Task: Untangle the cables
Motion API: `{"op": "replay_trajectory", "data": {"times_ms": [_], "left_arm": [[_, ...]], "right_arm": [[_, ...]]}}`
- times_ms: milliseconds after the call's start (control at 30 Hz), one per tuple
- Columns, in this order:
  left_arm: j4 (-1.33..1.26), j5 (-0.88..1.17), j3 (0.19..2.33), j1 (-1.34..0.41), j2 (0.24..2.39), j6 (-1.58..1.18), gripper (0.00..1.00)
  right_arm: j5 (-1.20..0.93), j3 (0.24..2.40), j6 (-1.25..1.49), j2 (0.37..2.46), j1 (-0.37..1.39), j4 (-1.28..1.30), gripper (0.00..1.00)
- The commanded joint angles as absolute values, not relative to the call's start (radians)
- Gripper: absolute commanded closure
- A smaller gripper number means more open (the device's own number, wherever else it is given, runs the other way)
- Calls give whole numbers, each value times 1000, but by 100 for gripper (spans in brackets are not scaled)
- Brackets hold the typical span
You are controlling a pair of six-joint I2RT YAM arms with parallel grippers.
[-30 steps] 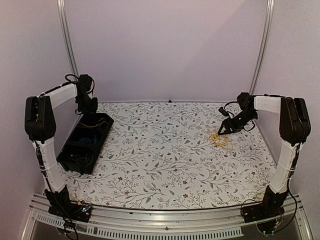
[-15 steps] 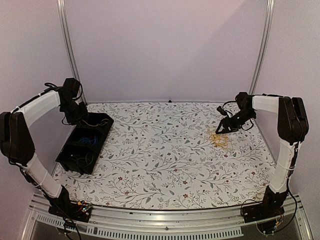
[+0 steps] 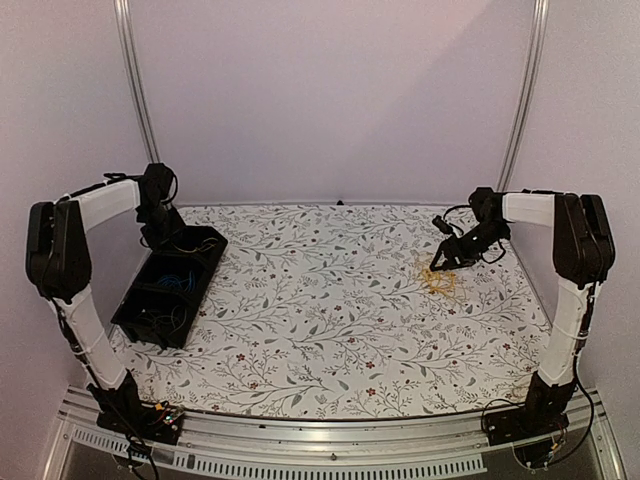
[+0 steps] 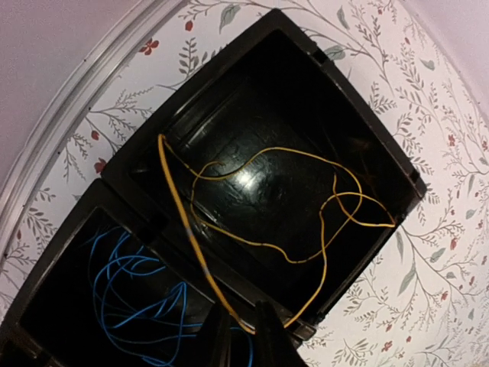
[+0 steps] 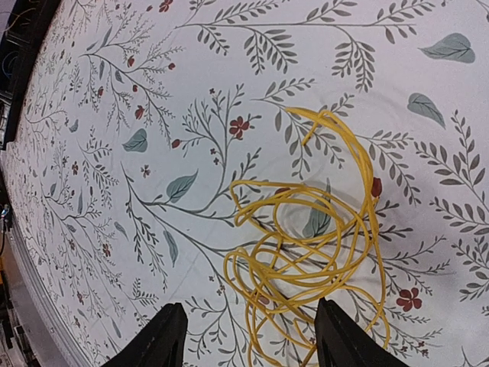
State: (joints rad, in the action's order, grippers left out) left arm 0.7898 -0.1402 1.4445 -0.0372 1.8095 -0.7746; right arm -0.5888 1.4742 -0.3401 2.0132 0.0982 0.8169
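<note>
A tangle of yellow cables [image 5: 306, 260] lies on the flowered tablecloth at the right [image 3: 440, 280]. My right gripper [image 5: 252, 340] hovers just above its near edge [image 3: 441, 262], jaws wide open and holding nothing. A black three-compartment bin [image 3: 170, 285] stands at the left. In the left wrist view one compartment holds a single yellow cable [image 4: 186, 229] and another holds blue cables [image 4: 122, 283]. My left gripper [image 4: 243, 336] hangs over one of the bin's dividers [image 3: 163, 238]. Its jaws stand a narrow gap apart, and the yellow cable's lowest loop passes between them.
The bin's rim [image 4: 355, 115] sits close to the table's curved metal edge [image 4: 69, 115] at the back left. In the right wrist view the bin [image 5: 15, 46] shows far off at the top left. White walls close in on both sides.
The left arm swung out to the left and came back over the bin's far end; its jaws opened wider, then narrowed. The right gripper crept slightly left over the tangle.
</note>
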Motion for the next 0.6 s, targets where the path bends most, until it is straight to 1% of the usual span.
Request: {"op": "replay_trajectory", "data": {"times_ms": [0, 100, 400, 567], "left_arm": [[767, -179, 1532, -22, 1878, -775, 89], [770, -185, 1598, -9, 1952, -747, 99], [797, -159, 1734, -1, 2142, -703, 100], [799, -155, 1721, -16, 2152, -702, 100]], "right_arm": [[-606, 1447, -334, 1990, 105, 807, 39], [-598, 1448, -338, 1988, 104, 805, 39], [-583, 1456, -344, 1987, 104, 806, 39], [-599, 1462, -352, 1944, 103, 795, 39]]}}
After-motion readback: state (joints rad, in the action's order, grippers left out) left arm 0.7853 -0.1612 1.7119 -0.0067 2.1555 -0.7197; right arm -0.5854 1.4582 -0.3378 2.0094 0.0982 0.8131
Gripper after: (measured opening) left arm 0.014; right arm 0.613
